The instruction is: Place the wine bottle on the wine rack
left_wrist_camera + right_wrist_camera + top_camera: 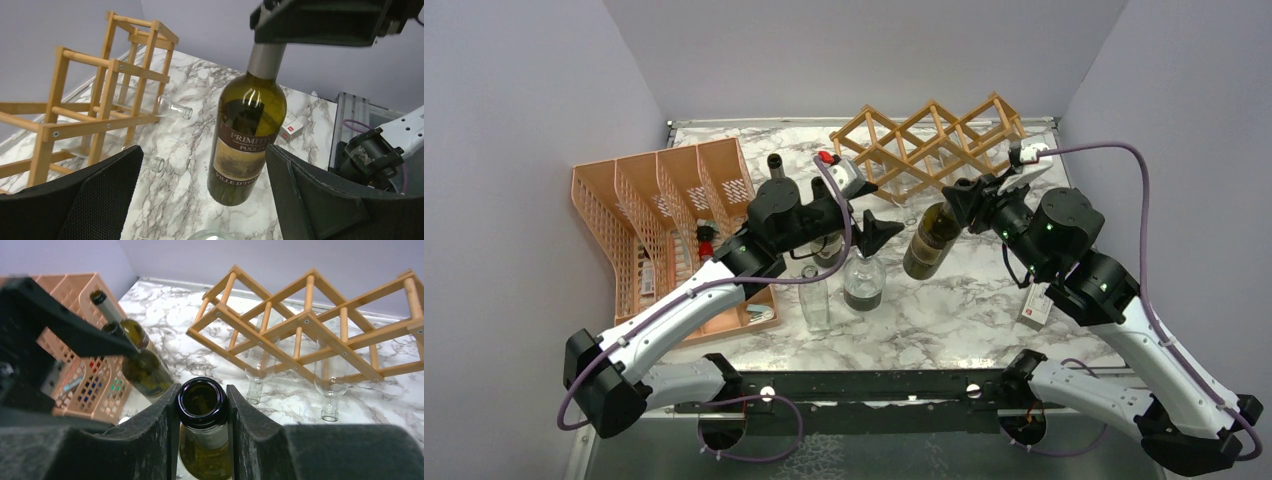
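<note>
A dark green wine bottle (929,242) with a red-and-cream label (247,145) hangs by its neck, slightly tilted, over the marble table in front of the wine rack. My right gripper (969,203) is shut on the neck, its two fingers (162,432) pressed either side of the open mouth (202,401). The light wooden wine rack (936,142) (310,320) (97,95) stands at the back of the table. Clear glass bottles (329,385) lie in its cells. My left gripper (879,232) (202,200) is open, just left of the bottle, holding nothing.
An orange mesh organizer (659,225) stands at the left. Two more dark bottles (144,371) are beside it. A clear bottle (814,300) and a round glass flask (864,285) stand in front of the left gripper. A small white-and-red box (1036,305) lies near the right arm.
</note>
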Controlling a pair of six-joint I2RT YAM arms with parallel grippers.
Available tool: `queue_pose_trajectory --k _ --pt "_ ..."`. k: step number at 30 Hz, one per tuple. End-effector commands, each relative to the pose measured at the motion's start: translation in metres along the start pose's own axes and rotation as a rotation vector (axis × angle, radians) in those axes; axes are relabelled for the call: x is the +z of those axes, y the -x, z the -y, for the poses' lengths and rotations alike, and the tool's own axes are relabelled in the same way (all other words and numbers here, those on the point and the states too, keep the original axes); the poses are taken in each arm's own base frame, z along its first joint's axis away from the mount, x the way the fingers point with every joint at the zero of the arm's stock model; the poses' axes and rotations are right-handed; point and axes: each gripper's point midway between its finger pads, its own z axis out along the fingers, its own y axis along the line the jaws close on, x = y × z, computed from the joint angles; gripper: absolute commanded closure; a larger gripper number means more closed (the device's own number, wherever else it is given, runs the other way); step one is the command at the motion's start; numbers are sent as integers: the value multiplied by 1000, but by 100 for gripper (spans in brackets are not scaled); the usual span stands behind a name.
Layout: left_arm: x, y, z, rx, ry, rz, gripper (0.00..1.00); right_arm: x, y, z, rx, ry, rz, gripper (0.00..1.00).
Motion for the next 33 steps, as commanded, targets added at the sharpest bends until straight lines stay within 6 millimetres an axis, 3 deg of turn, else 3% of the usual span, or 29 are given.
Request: queue_pose_trajectory --k 1,11,18,25,27,33 --pt "17 1 18 53 -126 76 1 -8 75 6 160 -73 228 99" --pt "49 -36 16 43 -165 -2 1 -8 114 -8 227 -5 333 99" --pt "59 -42 21 45 -218 2 1 -29 141 -33 226 160 432 99" --pt "67 -33 24 82 -253 47 1 -46 146 -52 193 291 453 99" --pt "67 -33 23 106 -254 55 8 -51 145 -55 184 315 454 99" --pt "66 -26 16 185 -212 95 60 -59 140 -57 181 338 434 99"
